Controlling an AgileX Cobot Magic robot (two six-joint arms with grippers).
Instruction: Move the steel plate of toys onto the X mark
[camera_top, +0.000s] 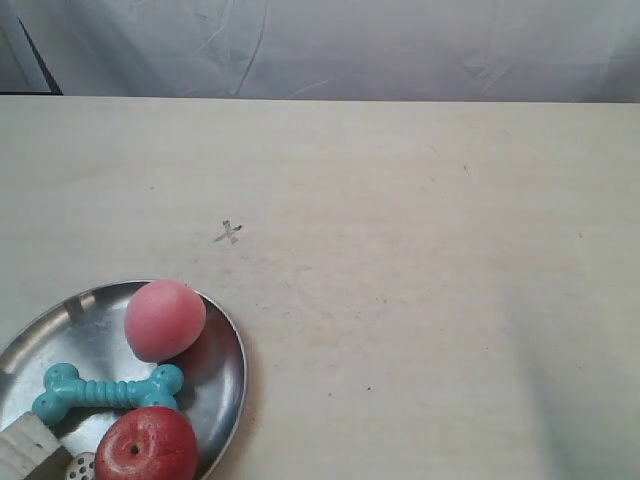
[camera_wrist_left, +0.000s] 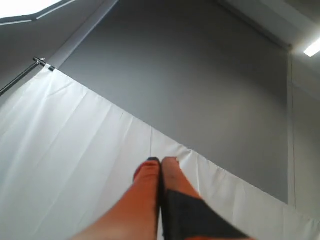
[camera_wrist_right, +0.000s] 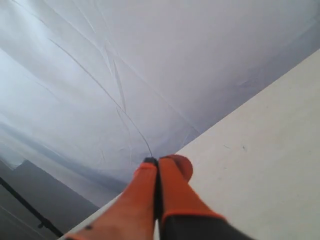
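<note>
At the near edge of the surface (camera_top: 420, 280), in the corner at the exterior view's left, the pale wooden cube (camera_top: 25, 450), the small white die (camera_top: 82, 465) and the glossy red apple (camera_top: 147, 445) are seen closest, all cut off by the picture's lower border. They are carried by the steel plate (camera_top: 228, 370), on which the teal ribbed bone (camera_top: 108, 390) is laid across the middle and the pink fuzzy ball (camera_top: 165, 320) is set against the rim on the side toward the far edge. The X mark (camera_top: 229, 233) is found on bare wood beyond the plate, toward the far edge and apart from the rim; it is not covered by the plate. A white cloth (camera_top: 350, 45) is hung behind the far edge. The left jaws are clenched, the orange fingers (camera_wrist_left: 145, 187) pressed together with nothing between them, and are aimed upward at cloth and a grey wall (camera_wrist_left: 190, 75). The right jaws are likewise clenched on nothing, their fingers (camera_wrist_right: 142, 195) held over the surface and pointed at the edge where the cloth is met. Where the plate lies in relation to either pair of jaws cannot be told.
</note>
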